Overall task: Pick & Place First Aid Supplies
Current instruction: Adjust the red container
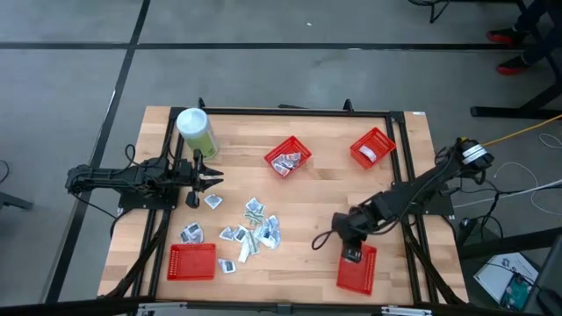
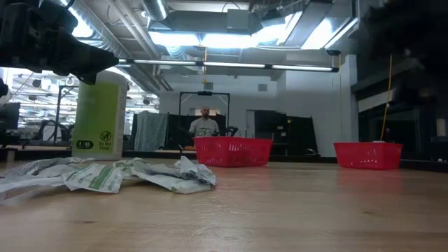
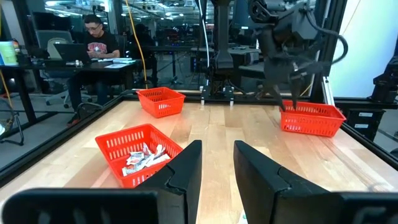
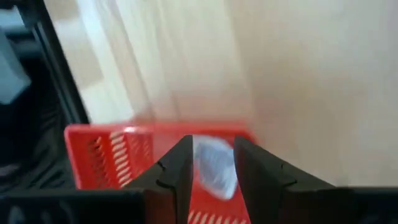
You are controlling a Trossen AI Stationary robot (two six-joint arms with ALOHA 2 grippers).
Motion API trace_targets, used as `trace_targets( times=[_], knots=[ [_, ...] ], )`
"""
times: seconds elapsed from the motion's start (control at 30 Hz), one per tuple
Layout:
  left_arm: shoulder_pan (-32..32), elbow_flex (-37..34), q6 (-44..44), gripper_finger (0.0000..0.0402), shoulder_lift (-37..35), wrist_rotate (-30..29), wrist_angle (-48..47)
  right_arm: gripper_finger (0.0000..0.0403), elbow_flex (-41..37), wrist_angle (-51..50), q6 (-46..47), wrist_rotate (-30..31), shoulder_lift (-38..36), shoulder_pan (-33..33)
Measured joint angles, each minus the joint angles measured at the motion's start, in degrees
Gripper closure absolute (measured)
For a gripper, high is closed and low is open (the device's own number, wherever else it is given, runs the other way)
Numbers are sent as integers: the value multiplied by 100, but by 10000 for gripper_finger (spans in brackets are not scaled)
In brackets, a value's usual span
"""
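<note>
Several small white-grey first aid packets lie scattered on the wooden table's near middle; in the low view they form a crumpled pile. My right gripper points steeply down over the near-right red basket, its fingers apart. A white packet shows blurred in the gap, above the basket's floor. My left gripper waits level and open at the left, holding nothing. My right gripper stands with its fingers either side of the white packet, pointing down from above. The view is blurred, and I cannot tell whether either finger touches the packet.
A pale-green canister stands upright at the far left. Red baskets sit at the far middle, with packets inside, at the far right and at the near left. A person sits beyond the table.
</note>
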Motion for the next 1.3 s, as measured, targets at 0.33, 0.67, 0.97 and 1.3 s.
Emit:
trace_targets(
  times=[0.33, 0.67, 0.97, 1.3],
  knots=[
    [0, 0, 0, 313, -1, 0, 2, 285, 0, -479, -738, 2148, -1112, -312],
    [0, 0, 0, 313, -1, 1, 2, 285, 0, -3189, 396, 4828, -1260, -764],
    [0, 0, 0, 313, 1, 2, 0, 285, 0, -3310, 108, 4847, -1096, -1766],
    [0, 0, 0, 313, 0, 3, 1, 285, -2, -2955, -754, 4152, -967, -3065]
  ],
)
